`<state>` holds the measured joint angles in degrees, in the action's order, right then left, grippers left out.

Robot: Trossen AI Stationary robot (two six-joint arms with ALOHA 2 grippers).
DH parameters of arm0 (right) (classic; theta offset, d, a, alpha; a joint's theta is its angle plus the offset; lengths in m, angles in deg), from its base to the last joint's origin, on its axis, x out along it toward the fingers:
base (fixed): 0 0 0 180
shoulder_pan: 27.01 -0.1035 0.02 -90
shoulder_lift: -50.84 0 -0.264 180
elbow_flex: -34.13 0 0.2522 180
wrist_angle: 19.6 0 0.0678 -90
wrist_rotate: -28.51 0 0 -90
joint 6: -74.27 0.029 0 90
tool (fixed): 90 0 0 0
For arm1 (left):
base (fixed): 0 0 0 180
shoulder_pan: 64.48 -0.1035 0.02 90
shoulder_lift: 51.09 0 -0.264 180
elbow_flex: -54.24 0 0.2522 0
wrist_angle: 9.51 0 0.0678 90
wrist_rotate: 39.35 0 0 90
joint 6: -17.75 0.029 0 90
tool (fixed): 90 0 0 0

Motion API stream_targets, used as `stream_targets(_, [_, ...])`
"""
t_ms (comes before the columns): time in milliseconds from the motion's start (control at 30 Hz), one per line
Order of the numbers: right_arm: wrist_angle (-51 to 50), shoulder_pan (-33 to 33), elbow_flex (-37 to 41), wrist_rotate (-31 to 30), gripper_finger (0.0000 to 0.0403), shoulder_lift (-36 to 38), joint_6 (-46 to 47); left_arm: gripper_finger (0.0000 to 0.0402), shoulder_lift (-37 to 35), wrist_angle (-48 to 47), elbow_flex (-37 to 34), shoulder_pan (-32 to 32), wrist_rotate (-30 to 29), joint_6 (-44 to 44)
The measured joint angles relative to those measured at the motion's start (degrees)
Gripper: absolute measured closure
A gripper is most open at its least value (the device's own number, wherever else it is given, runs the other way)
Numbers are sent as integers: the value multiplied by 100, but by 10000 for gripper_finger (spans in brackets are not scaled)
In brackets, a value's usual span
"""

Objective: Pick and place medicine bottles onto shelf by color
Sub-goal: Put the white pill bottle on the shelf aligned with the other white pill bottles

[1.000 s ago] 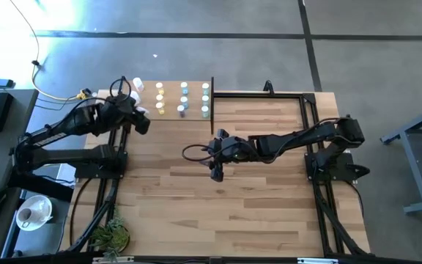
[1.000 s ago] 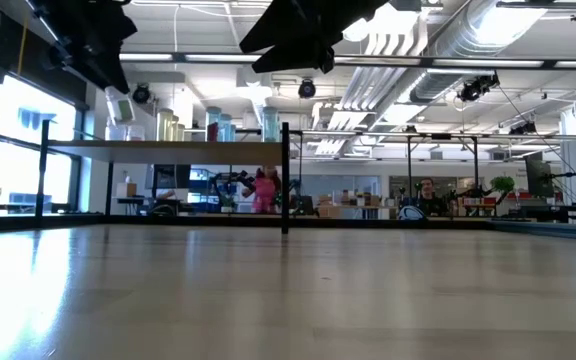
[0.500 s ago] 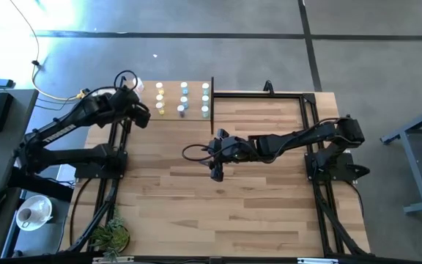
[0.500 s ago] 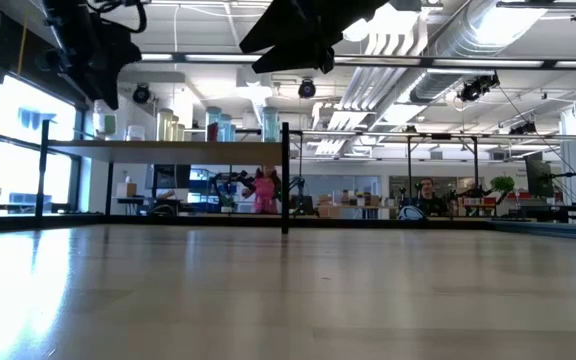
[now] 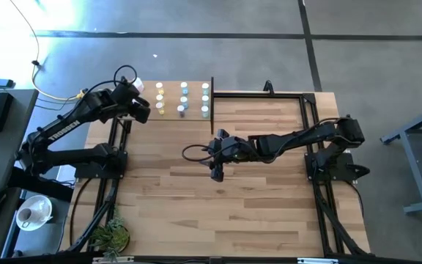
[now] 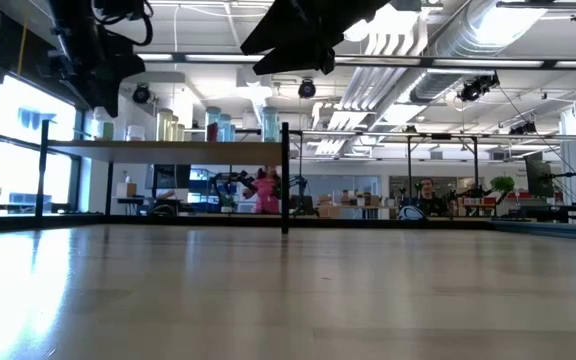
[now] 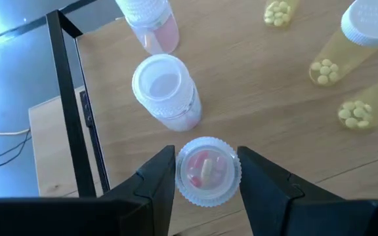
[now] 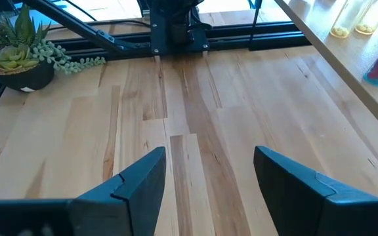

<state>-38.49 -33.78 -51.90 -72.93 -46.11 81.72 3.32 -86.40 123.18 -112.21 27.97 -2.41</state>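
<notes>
The left gripper (image 7: 207, 172) is clamped on a small clear pink-tinted medicine bottle with a ribbed pale cap (image 7: 207, 170), a dark finger pressed to each side of the cap, pink and yellow pills visible through the top. In the high view this gripper (image 5: 139, 108) is placed over the left end of the small light-wood shelf with thin black corner posts (image 5: 168, 88). Whether the held bottle is already resting on the board or just above it cannot be told.

Just beyond the held bottle a second pink-tinted white-capped bottle (image 7: 165, 89) is seen upright on the shelf board, and a third pink bottle (image 7: 151, 25) is set farther along, so a pink column is judged to be forming here. Yellow-tinted bottles with yellow pills (image 7: 346, 39) are kept well apart in the next column. One black post (image 7: 71, 98) is close beside the gripper.

For a good placement, the bottle should be lowered straight and upright, in line with the pink pair, with a gap left so the neighbour is not knocked. The fingers should be opened only once the base is seated, then lifted clear vertically, away from the post.

The right gripper (image 8: 205, 172) is spread wide with nothing in it, waiting above the bare wood-plank tabletop (image 8: 195, 111) near the middle; a potted green plant (image 8: 18, 59) is seen at the near left table corner.
</notes>
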Motion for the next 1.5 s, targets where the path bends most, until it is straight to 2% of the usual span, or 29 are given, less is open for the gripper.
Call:
stream_targets(233, [0,0,0,0,181,0,1,236,22,-155,-35,-33,148,144])
stream_targets(467, [-4,0,0,2,181,0,2,220,21,-93,-33,-31,130,144])
stream_targets(700, [-26,0,0,4,181,0,19,218,20,-33,-33,-32,-345,133])
stream_targets(933, [-26,0,0,4,181,0,19,218,17,-15,-29,-31,-14,172])
stream_targets(1500, [-24,-2,0,4,181,0,19,218,11,0,-24,-31,-270,236])
